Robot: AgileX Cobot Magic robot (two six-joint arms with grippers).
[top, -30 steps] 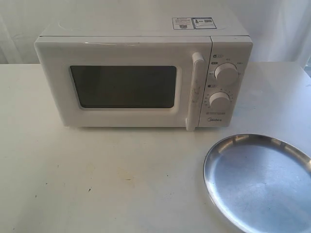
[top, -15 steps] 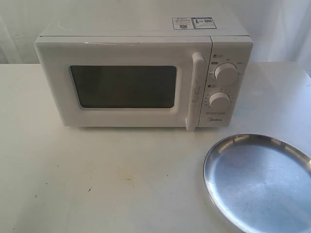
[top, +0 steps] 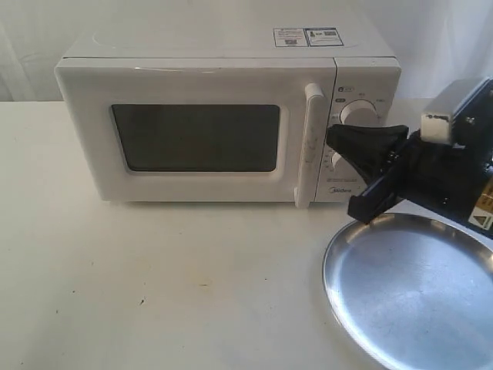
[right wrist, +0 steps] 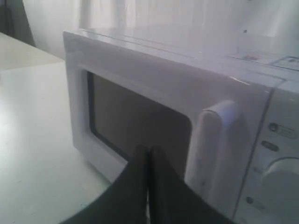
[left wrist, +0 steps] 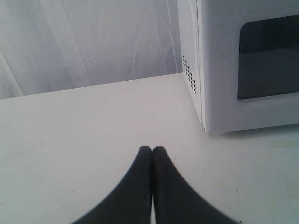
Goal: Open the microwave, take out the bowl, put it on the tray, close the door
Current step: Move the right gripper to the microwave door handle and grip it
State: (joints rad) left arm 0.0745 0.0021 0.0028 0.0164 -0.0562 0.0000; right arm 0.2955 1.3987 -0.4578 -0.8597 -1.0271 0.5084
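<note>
The white microwave point(top: 223, 116) stands at the back of the table with its door point(top: 192, 139) closed; the vertical bar handle point(top: 310, 142) is at the door's right edge. The bowl is hidden. A large round steel tray point(top: 416, 289) lies at the front right with nothing on it. My right gripper point(top: 333, 135) has come in from the right, above the tray's far rim, shut and holding nothing, its tip just right of the handle in front of the knobs. In the right wrist view the shut gripper point(right wrist: 149, 150) points at the door beside the handle point(right wrist: 215, 140). My left gripper point(left wrist: 152, 149) is shut over bare table, left of the microwave point(left wrist: 233, 60).
Two round knobs point(top: 358, 112) sit on the microwave's control panel, the lower one hidden behind my right gripper. White curtains hang behind the table. The tabletop point(top: 154, 285) is white.
My right arm has come into the exterior view from the right; half a second ago it was out of sight. The microwave and tray have not moved.
</note>
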